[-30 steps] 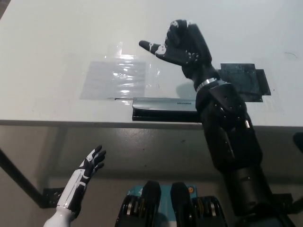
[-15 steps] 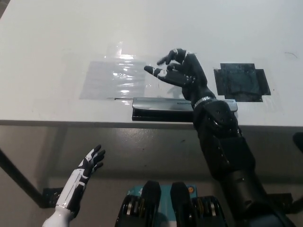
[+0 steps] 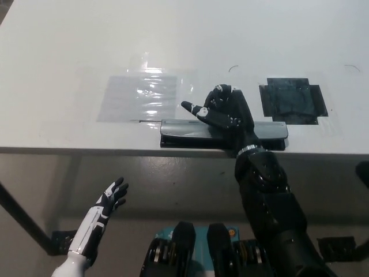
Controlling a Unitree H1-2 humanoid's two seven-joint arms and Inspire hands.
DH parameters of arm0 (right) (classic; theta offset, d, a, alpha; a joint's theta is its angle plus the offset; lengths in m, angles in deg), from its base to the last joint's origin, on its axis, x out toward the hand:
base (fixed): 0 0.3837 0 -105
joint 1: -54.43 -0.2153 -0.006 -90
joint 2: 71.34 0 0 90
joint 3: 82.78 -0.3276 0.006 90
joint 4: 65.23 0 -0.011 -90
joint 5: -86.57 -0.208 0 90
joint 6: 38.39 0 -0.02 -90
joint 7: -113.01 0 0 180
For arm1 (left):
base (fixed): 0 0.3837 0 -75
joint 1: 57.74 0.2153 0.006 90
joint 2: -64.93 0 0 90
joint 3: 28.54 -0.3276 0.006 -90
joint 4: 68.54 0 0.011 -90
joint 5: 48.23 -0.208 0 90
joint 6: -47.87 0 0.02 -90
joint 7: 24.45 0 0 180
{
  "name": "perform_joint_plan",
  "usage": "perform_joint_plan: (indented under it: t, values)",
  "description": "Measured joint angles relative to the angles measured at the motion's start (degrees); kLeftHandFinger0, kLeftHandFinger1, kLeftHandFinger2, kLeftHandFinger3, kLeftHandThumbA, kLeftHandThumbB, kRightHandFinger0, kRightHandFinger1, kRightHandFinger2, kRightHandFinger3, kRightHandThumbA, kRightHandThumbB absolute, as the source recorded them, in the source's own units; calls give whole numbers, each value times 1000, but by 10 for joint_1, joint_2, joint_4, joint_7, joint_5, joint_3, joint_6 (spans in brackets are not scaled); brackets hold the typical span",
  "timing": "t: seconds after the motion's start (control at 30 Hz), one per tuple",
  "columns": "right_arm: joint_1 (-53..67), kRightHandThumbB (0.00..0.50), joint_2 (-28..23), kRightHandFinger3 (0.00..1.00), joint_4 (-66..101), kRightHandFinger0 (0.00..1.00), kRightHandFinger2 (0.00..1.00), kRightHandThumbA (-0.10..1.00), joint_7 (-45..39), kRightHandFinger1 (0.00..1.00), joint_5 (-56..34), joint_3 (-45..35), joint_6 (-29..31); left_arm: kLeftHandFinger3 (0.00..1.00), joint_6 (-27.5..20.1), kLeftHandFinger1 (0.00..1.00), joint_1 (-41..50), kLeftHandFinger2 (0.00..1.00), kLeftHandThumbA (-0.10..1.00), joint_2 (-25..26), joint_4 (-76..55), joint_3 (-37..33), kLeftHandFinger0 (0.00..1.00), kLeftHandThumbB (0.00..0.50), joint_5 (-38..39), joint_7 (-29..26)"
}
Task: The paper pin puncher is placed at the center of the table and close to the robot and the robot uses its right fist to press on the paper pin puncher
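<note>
The paper pin puncher [image 3: 190, 133], a long flat grey and black bar, lies along the near edge of the white table [image 3: 69, 52]. My black right hand [image 3: 225, 112] sits over its middle right part, fingers curled inward and the thumb sticking out to the left. Whether it presses on the bar I cannot tell. My white left hand [image 3: 109, 199] hangs below the table edge at the lower left, fingers spread, holding nothing.
A clear plastic sheet [image 3: 141, 95] lies on the table left of the puncher. A dark square patch [image 3: 291, 99] is on the table to the right. A dark bar [image 3: 17, 213] slants under the table at the lower left.
My right hand has come down from above the table onto the puncher, curling its fingers inward. The left hand has stayed put.
</note>
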Motion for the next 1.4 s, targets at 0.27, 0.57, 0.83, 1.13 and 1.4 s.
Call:
perform_joint_plan:
  t: [0.27,0.57,0.83,1.13,1.4]
  values:
    - [-3,198,3,142,-72,0,259,1000,-15,0,1,4,64,1000,0,1000,8,1000,1000,1,-1,1,1000,353,-3,0]
    - [-12,217,2,86,-126,0,167,1000,-16,0,11,15,134,1000,-1,1000,52,1000,1000,1,0,-1,1000,327,-4,0]
    - [-27,182,1,47,-162,0,127,1000,-16,0,11,13,162,1000,-2,1000,46,1000,1000,1,0,-1,1000,357,-5,0]
    - [37,244,0,5,49,0,20,1000,-22,0,2,9,120,1000,-1,1000,36,1000,1000,0,2,1,1000,358,-5,0]
    - [75,254,-23,0,213,0,0,1000,-18,0,-2,9,59,1000,0,1000,30,1000,1000,0,8,1,1000,341,-5,0]
